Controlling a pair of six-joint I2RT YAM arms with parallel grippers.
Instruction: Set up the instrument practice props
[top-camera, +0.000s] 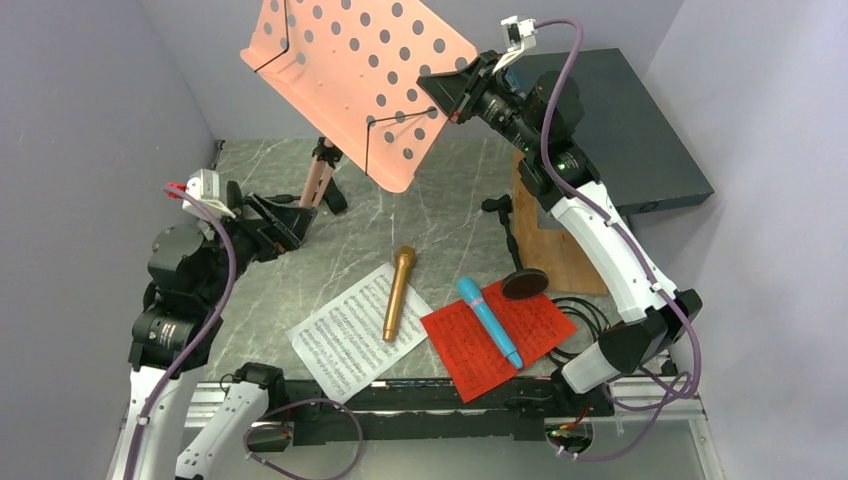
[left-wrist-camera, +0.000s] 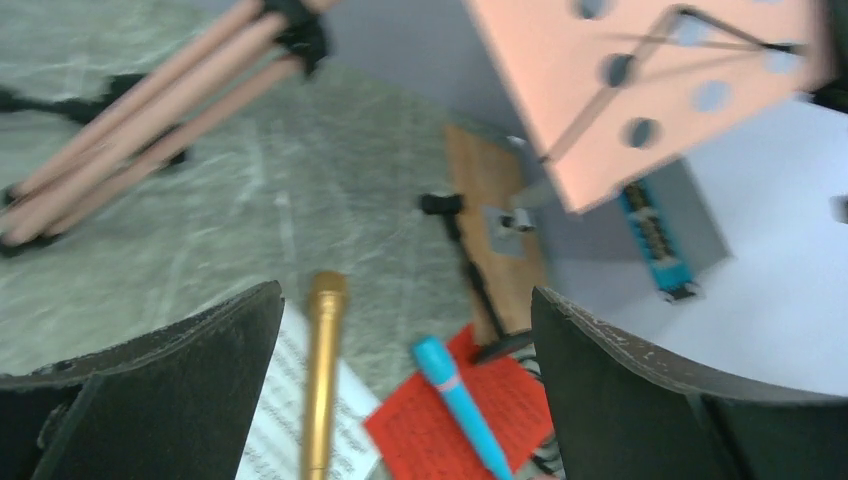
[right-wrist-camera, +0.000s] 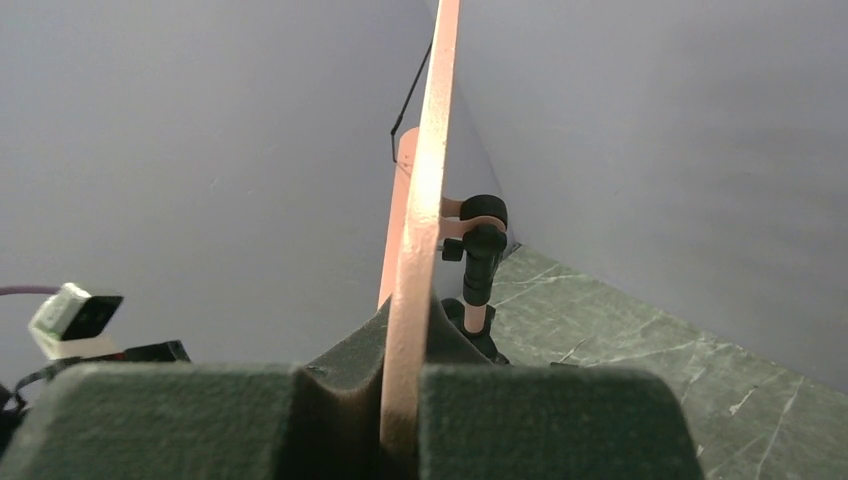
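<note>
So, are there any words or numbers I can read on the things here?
No text here can be read.
On the white sheet-music page: rows of printed music, too small to read.
On the red sheet-music page: print too small to read.
On the dark-teal box: a strip on its side, too blurred to read.
On the gold microphone, blue microphone and pink music desk: no writing shows.

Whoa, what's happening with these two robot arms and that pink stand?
The right gripper is shut on the edge of the pink music desk, which is raised on its tripod legs. The left gripper is open and empty, close to those legs. The gold microphone lies on the white sheet-music page and the blue microphone on the red page; neither page is on the desk yet.
</note>
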